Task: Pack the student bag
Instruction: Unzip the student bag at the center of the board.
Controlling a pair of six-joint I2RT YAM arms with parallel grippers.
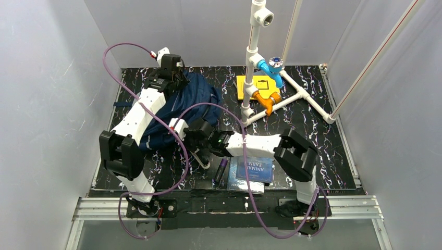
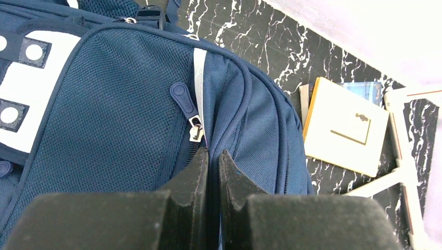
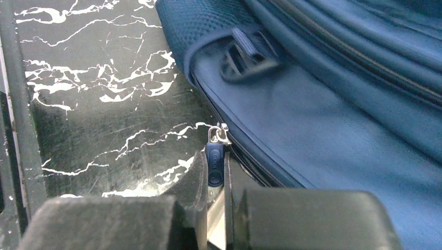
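Your right claw [image 3: 215,161] is clamping the bag's [image 1: 190,96] zip pull [image 3: 215,169]; your left claw [image 2: 212,155] is gripping a fold of the bag's fabric. A book [image 1: 255,170] is showing "ANIMAL FARM".

Only one title read clearly, "ANIMAL FARM", printed in pale capitals across the blue book [image 1: 252,173] lying at the near edge of the desk [image 1: 339,151], just right of middle.

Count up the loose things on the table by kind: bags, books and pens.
Bag: 1
Books: 2, a yellow book and a blue book; another may lie under the blue one, hard to tell
Pen: 1
Total: 4
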